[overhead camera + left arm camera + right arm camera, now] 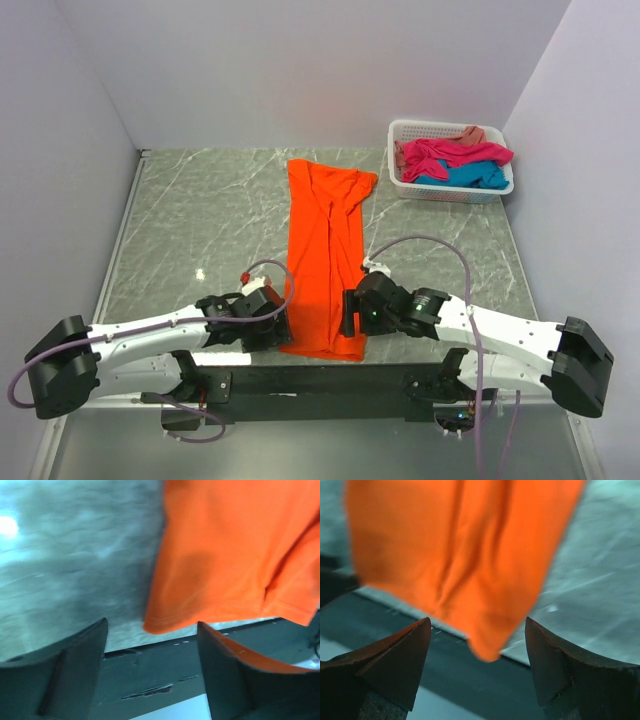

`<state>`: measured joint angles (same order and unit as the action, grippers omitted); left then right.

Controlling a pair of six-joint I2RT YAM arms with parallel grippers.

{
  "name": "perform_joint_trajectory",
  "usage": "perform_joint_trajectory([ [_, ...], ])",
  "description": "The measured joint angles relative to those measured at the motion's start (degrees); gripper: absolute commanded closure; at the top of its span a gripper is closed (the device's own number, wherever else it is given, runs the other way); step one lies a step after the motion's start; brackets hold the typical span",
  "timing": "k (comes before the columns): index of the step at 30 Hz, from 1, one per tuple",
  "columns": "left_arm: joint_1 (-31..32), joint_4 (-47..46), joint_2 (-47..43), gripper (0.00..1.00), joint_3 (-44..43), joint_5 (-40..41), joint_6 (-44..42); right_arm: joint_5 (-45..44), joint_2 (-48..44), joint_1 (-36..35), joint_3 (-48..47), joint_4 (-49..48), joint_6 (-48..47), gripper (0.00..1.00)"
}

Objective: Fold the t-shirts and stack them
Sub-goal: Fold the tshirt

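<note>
Top external view.
- The orange t-shirt lies flat on the table as a long narrow strip. Its near end sits between the two grippers and the rest runs away from them toward the far side.
- The left gripper is low at the near-left corner of the strip. The right gripper is low at the near-right edge. They face each other across the cloth.
- Jaw state is hard to read from here.
- A white basket stands well beyond the right gripper, far from both sets of jaws. It holds a heap of the magenta t-shirt, the turquoise t-shirt and the salmon t-shirt.

Left wrist view.
- The left gripper has its jaws standing apart, with nothing clamped.
- The orange t-shirt fills the area ahead of the jaws, toward the right-hand finger. Its hemmed corner lies just past the gap between the tips. I cannot tell whether a fingertip touches the cloth.
- Bare grey marbled table lies ahead of the left-hand finger.
- A dark strip runs under the jaws.

Right wrist view.
- The right gripper also has its jaws spread wide, holding nothing.
- The orange t-shirt lies ahead of the jaws. One blurred corner of it points down into the space between the two tips, clear of both.
- The table shows ahead of the right-hand finger.
- The dark strip passes beneath the gap.
</note>
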<state>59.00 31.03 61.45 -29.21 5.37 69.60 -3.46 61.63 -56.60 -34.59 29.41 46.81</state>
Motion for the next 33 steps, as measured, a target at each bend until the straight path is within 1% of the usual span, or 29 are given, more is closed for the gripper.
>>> perform_joint_trajectory([
  [5, -0.1, -4.7, 2.9, 0.42, 0.4, -2.8, -1.6, 1.6, 0.0, -3.2, 0.5, -0.6, 4.9, 0.20],
  [6, -0.1, -4.9, 3.7, 0.48, 0.4, -3.1, -1.6, 1.6, 0.4, -3.6, 0.9, -0.6, 5.9, 0.20],
  [10, -0.3, -5.2, 5.7, 0.59, 0.1, -4.2, -1.6, 1.6, 1.3, -5.6, 3.0, -0.1, 9.4, 0.22],
  [11, -0.3, -5.2, 5.8, 0.63, 0.1, -4.2, -1.6, 1.6, 1.3, -5.9, 3.5, 0.1, 10.1, 0.23],
  [12, -0.3, -5.1, 5.9, 0.71, 0.1, -4.3, -1.5, 1.6, 1.3, -6.3, 4.3, -0.2, 11.0, 0.24],
  [15, -0.3, -4.9, 6.6, 0.82, 0.1, -4.4, -1.2, 2.3, 1.3, -6.8, 6.6, -1.0, 12.8, 0.30],
  [16, -0.3, -4.8, 6.7, 0.84, 0.1, -4.5, -1.1, 2.4, 1.1, -6.9, 7.0, -1.5, 13.6, 0.33],
  [17, -0.3, -4.8, 6.8, 0.86, 0.1, -4.5, -1.2, 2.4, 1.0, -6.9, 7.3, -2.4, 13.8, 0.38],
  [18, -0.3, -4.9, 6.7, 0.91, 0.3, -4.6, -1.1, 2.7, 1.1, -7.0, 7.8, -3.6, 14.1, 0.41],
  [19, -0.3, -5.1, 6.7, 0.94, 0.4, -4.8, -0.9, 2.8, 1.2, -7.0, 8.1, -4.5, 14.4, 0.47],
  [20, -0.4, -5.4, 6.5, 0.96, 0.5, -5.1, -0.9, 2.7, 1.4, -7.1, 8.5, -5.5, 14.7, 0.64],
  [21, -0.4, -5.6, 6.4, 0.99, 0.7, -5.3, -0.8, 2.8, 1.7, -7.1, 8.7, -6.4, 14.7, 0.72],
  [22, -0.4, -5.7, 6.3, 0.99, 0.7, -5.4, -0.8, 2.7, 2.3, -7.1, 9.0, -7.2, 15.0, 0.77],
  [23, -0.4, -5.7, 6.2, 0.99, 0.8, -5.5, -0.7, 2.9, 2.9, -7.2, 9.2, -7.7, 15.3, 0.88],
  [25, -0.4, -5.6, 6.1, 0.99, 0.9, -5.5, -0.1, 2.9, 3.5, -8.2, 9.3, -8.5, 16.1, 0.99],
  [29, -0.2, -4.8, 3.9, 0.99, 2.2, -5.8, 1.0, 2.9, 2.9, -12.8, 9.6, -7.9, 18.6, 1.00],
  [33, 0.7, -2.4, 0.3, 0.99, 3.6, -6.7, 2.2, 3.2, 0.3, -16.8, 10.3, -6.9, 21.4, 1.00],
])
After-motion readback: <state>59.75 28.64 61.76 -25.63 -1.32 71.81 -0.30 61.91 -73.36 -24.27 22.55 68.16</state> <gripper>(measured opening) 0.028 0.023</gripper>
